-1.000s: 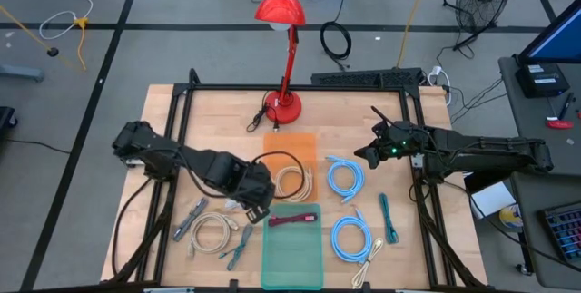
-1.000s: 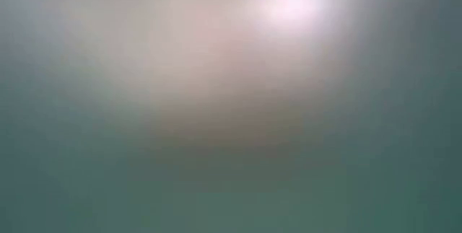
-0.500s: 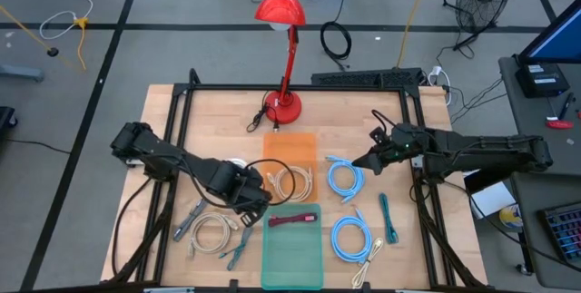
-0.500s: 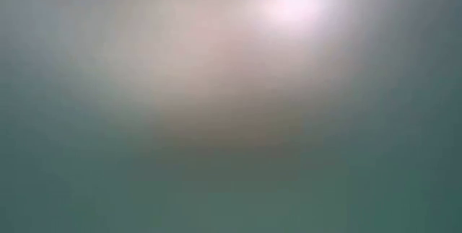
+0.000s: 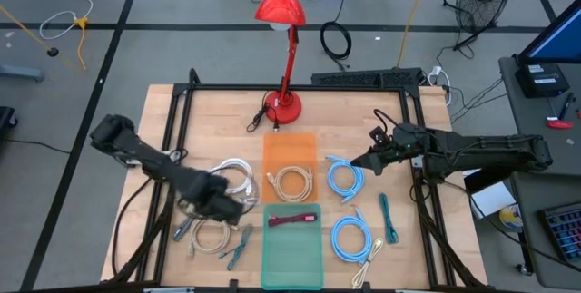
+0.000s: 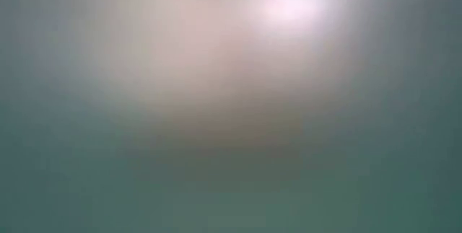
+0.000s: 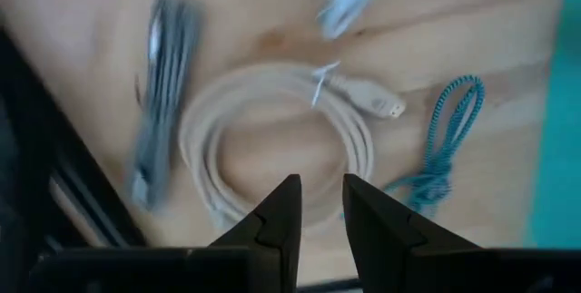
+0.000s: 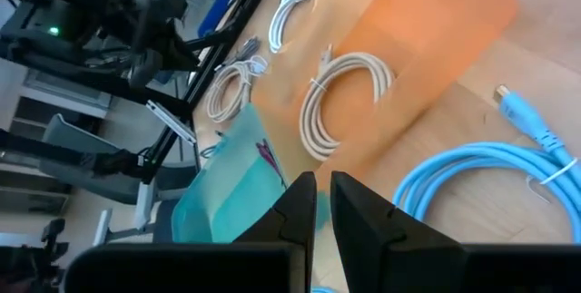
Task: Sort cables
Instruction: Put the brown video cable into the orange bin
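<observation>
My left gripper (image 5: pixel 221 211) (image 7: pixel 321 204) hangs open by a narrow gap just above a beige coil (image 5: pixel 211 235) (image 7: pixel 204 139) that lies flat on the wood. A grey bundle (image 5: pixel 186 227) (image 7: pixel 163 84) and a teal bundle (image 5: pixel 238 246) (image 7: pixel 449 139) lie on either side of the coil. A white coil (image 5: pixel 232 177) lies beside the left arm. Another beige coil (image 5: pixel 292 182) (image 8: pixel 345 102) rests on the orange sheet (image 5: pixel 290 143). My right gripper (image 5: pixel 357 163) (image 8: pixel 323 189) waits shut, above the table by a light-blue coil (image 5: pixel 345 175) (image 8: pixel 490 175).
A dark red cable (image 5: pixel 292 220) lies on the green sheet (image 5: pixel 292 257). At the near right are a second light-blue coil (image 5: pixel 349 237), a green bundle (image 5: pixel 388 218) and a beige bundle (image 5: pixel 368 264). The red lamp's base (image 5: pixel 283 107) stands at the far edge. The low view shows only blur.
My left gripper has moved toward the table's left and near edges, away from the orange sheet, and now hangs over the beige coil on the wood. The white coil that the arm covered now shows. My right gripper has moved slightly toward the near edge.
</observation>
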Controlling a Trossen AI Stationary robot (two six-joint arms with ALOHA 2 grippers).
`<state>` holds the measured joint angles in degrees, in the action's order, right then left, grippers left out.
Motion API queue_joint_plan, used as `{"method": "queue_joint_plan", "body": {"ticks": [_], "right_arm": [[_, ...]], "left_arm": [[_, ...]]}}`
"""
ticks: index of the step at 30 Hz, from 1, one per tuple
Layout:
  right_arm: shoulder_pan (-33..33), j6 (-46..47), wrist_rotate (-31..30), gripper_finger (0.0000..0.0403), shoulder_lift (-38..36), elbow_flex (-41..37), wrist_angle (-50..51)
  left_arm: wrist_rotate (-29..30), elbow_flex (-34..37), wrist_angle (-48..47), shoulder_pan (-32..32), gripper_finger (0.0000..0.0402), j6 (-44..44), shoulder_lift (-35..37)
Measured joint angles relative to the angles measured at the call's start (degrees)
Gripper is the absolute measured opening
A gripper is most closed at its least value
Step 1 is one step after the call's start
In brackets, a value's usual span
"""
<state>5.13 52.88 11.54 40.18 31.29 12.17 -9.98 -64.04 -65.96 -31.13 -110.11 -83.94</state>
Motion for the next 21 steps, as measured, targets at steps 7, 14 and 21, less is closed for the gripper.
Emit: {"method": "queue_joint_plan", "body": {"ticks": [7, 14, 21], "right_arm": [[0.02, -1.5, -1.43, 0.0029, 0.02, -0.35, -0.63], [0.0, -0.02, -2.28, 0.0029, 0.0, -3.13, -1.18], [0.0, 1.94, -2.52, 0.0029, 0.02, -4.49, -1.77]], "left_arm": [[4.26, 4.25, 4.32, -8.06, 0.0088, -23.9, 7.51], [11.71, 4.47, 7.8, -7.35, 0.0088, -19.39, 7.08], [15.69, 4.77, 1.17, -8.04, 0.0088, 1.1, 7.08]]}}
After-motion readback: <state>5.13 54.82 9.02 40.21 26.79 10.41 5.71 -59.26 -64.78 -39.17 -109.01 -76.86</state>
